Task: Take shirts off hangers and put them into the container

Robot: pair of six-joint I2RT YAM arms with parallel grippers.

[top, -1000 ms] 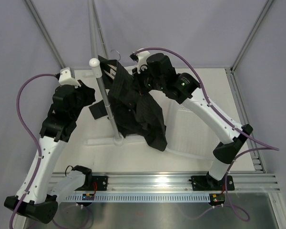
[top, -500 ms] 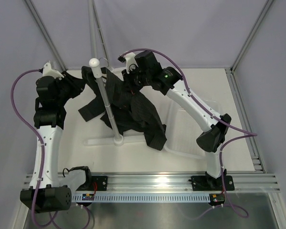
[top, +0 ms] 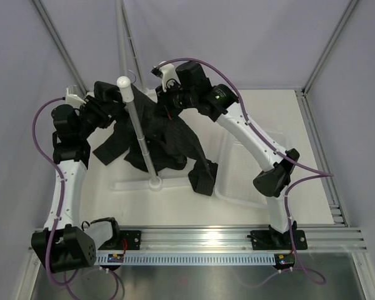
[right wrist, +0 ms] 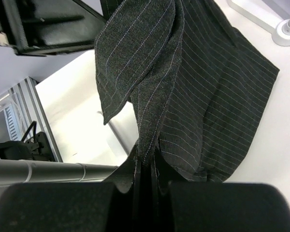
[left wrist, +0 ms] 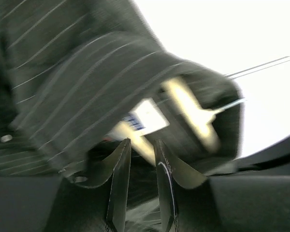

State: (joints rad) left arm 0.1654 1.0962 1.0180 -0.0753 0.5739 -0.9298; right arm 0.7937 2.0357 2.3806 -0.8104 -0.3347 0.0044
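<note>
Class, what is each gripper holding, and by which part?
The right gripper pinches a fold of the shirt. The left gripper, jaws apart, seems to hold nothing.

The shirt draped by the rack pole is soft, matt black cloth with thin pale pinstripes, and the hanger inside it looks like smooth cream plastic. The pole is dull grey metal under a glossy white knob. Right of the pole, the container is whitish translucent plastic with ribbed sides.
</note>
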